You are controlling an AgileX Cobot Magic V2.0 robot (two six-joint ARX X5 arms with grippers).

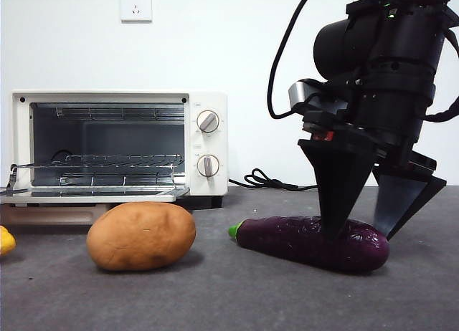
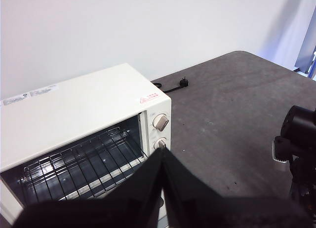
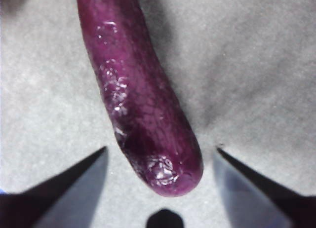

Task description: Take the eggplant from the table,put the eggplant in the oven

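The dark-purple eggplant [image 1: 301,241] [image 3: 138,99] lies on the grey table [image 1: 251,295], green stem tip pointing left. My right gripper [image 1: 358,234] [image 3: 161,149] is down over its blunt right end, open, one jaw on each side, neither clearly touching the skin. The cream-white oven [image 1: 115,145] [image 2: 74,109] stands at the back left with its door folded down and the wire rack bare. In the left wrist view my left gripper [image 2: 163,159] hovers above and in front of the oven, jaws shut with nothing between them; the front view does not show it.
A tan potato [image 1: 141,236] sits in front of the oven, left of the eggplant. Part of a yellow object [image 1: 6,240] shows at the left edge. A black power cable [image 1: 269,180] [image 2: 173,86] lies behind, right of the oven. The right arm [image 2: 296,139] appears in the left wrist view.
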